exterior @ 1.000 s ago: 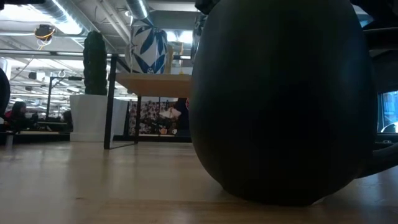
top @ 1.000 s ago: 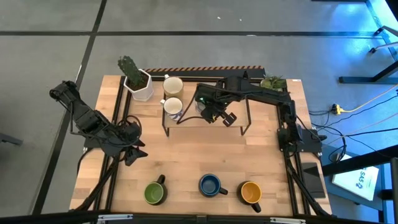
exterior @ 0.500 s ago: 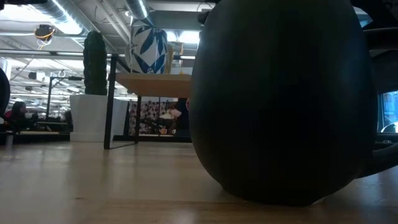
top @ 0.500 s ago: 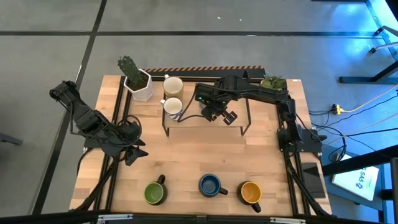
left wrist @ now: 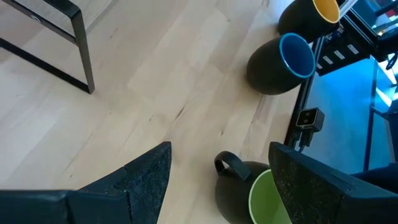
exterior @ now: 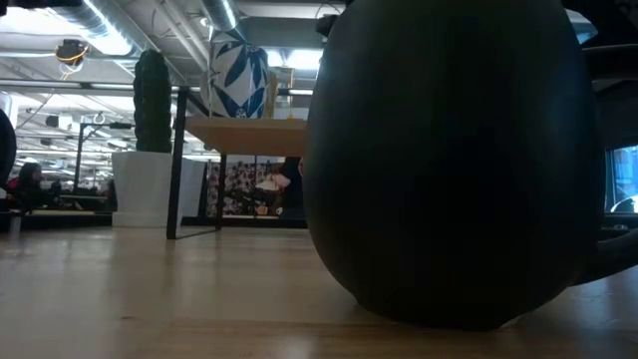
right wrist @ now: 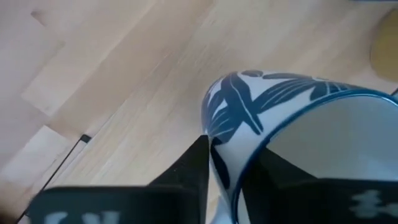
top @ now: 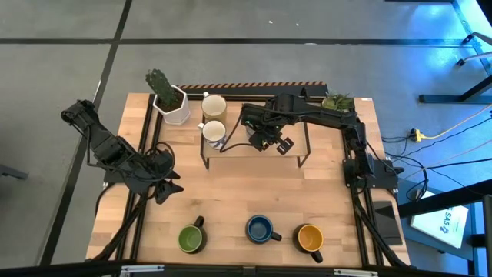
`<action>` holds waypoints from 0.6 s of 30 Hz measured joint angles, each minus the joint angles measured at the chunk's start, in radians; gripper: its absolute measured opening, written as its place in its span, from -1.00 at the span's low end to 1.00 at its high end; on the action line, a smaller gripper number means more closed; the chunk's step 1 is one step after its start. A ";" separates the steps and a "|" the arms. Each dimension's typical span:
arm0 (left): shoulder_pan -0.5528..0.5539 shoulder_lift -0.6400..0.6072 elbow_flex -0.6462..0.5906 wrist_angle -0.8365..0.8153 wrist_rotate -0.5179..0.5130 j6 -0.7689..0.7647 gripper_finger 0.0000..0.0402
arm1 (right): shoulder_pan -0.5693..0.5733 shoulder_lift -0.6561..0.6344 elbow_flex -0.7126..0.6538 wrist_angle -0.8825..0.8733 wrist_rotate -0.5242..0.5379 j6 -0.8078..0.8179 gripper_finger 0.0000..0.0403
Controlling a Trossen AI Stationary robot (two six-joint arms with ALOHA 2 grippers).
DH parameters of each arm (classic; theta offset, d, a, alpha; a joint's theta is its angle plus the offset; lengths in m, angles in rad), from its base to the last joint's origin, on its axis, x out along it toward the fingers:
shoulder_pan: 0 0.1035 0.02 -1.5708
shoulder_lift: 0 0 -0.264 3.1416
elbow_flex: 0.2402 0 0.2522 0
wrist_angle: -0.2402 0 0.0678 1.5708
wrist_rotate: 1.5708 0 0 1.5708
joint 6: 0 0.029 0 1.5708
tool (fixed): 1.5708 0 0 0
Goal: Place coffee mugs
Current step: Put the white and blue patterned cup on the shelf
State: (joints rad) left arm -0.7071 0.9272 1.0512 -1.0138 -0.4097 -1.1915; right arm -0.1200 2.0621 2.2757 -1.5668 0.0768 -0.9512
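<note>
Over the small black-framed wooden shelf [top: 231, 151], my right gripper [top: 260, 138] is opening at a white mug with a blue leaf pattern [right wrist: 249, 106]. A second white-and-blue mug [top: 214, 132] stands on the shelf's left end, also seen as the patterned mug [exterior: 239, 80]. A cream mug [top: 214, 106] stands behind it. Three dark mugs stand along the near edge: green inside [top: 192, 238], blue inside [top: 261, 229], orange inside [top: 310, 238]. My left gripper [top: 163, 190] waits open at the left, its fingers apart in the left wrist view [left wrist: 217, 149]. My right gripper straddles the patterned mug's wall at its rim [right wrist: 217, 134], with one finger [right wrist: 189, 165] outside and the other [right wrist: 273, 177] inside the mug. The fingers come from above. The mug is upright, mouth up; whether its base rests on the shelf cannot be told.
A white hexagonal pot with a cactus [top: 171, 104] stands at the far left corner and a small leafy plant [top: 338, 101] at the far right. The blue-inside dark mug fills most of the low view [exterior: 449, 160]. Bare wood lies between the shelf and the near row of mugs.
My right gripper, with the patterned mug, has shifted a little toward the table's right over the shelf and then held still. Its grip was shut and is now opening.
</note>
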 joint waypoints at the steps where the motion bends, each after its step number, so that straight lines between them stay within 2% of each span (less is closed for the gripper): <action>1: 0.000 0.000 0.000 0.000 -0.001 0.001 0.31 | 0.000 0.000 0.000 0.001 0.004 0.000 -0.61; 10: 0.000 0.000 0.000 0.000 -0.001 0.017 0.31 | 0.000 0.000 0.000 0.054 0.039 -0.005 -0.38; 18: 0.000 0.000 0.000 0.002 -0.001 0.016 0.31 | 0.003 -0.021 0.000 0.093 0.051 -0.031 -0.34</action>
State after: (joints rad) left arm -0.7073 0.9270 1.0512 -1.0119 -0.4107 -1.1759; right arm -0.1173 2.0408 2.2761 -1.4734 0.1276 -0.9825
